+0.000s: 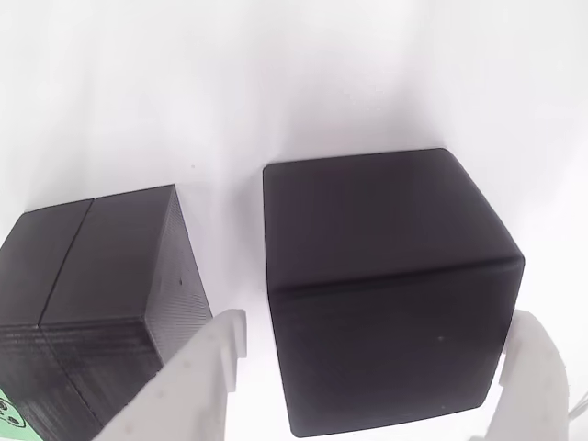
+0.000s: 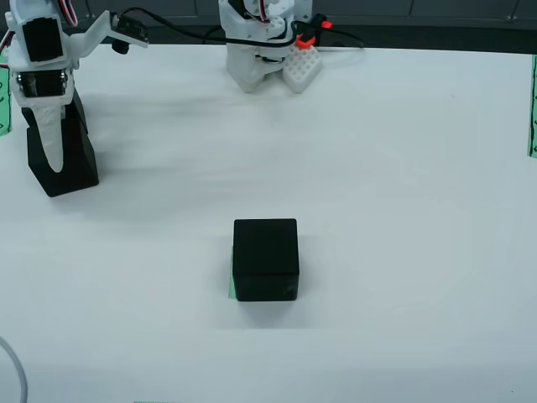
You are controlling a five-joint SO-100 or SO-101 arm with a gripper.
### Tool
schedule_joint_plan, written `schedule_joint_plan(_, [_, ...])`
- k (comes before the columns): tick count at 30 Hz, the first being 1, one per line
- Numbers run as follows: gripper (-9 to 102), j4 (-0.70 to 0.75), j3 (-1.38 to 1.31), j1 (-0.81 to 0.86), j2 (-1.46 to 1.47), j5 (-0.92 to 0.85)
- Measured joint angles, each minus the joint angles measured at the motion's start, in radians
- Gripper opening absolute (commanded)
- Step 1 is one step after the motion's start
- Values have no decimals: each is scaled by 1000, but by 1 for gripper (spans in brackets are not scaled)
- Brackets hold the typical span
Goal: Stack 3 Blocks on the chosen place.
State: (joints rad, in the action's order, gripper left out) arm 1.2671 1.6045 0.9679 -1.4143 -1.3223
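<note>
White worktop [image 2: 403, 210], evenly lit; arm base [image 2: 260, 50] bolted at the far edge.

Claw [image 1: 377, 326]: the wrist view shows its white fingers [image 1: 207, 367] spread, one on each side of a black cube [image 1: 386, 285]. Gap visible on the left of that view; the right finger is close to the cube's face or just touching it. Not pinching yet. Judgement: it straddles the cube squarely to line up for a pick, the faces running parallel to the fingers.

Just beside, left in the wrist view: a second black block [image 1: 101, 266] with a seam across its top. One piece or two, cannot tell. It stands apart from the straddled cube, which leaves room for the left finger. A green strip [image 1: 9, 413] peeks from under its near corner.

The overhead view puts the claw [image 2: 50, 138] at the worktop's far-left corner, low over the black mass [image 2: 67, 168] there. The finger gap is hidden from this angle.

The overhead view alone gives the target: one cube [image 2: 265, 256] at the middle of the worktop, sitting on the green patch [image 2: 231, 285], of which a sliver shows along the cube's left side. So the stack's base looks laid, two levels to go.
</note>
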Motion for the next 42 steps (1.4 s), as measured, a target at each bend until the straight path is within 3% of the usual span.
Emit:
schedule_joint_plan(6, [16,0,-35,-3,18,6])
schedule_joint_plan(16, [15,103,28,-77,-117,49])
schedule_joint_plan(23, [15,261,28,-273,-374,225])
schedule_joint_plan(29, [15,298,28,-499,-505,387])
schedule_joint_plan(37, [15,299,11,-793,-529,368])
schedule_joint_plan(42, [15,299,-41,-884,-465,213])
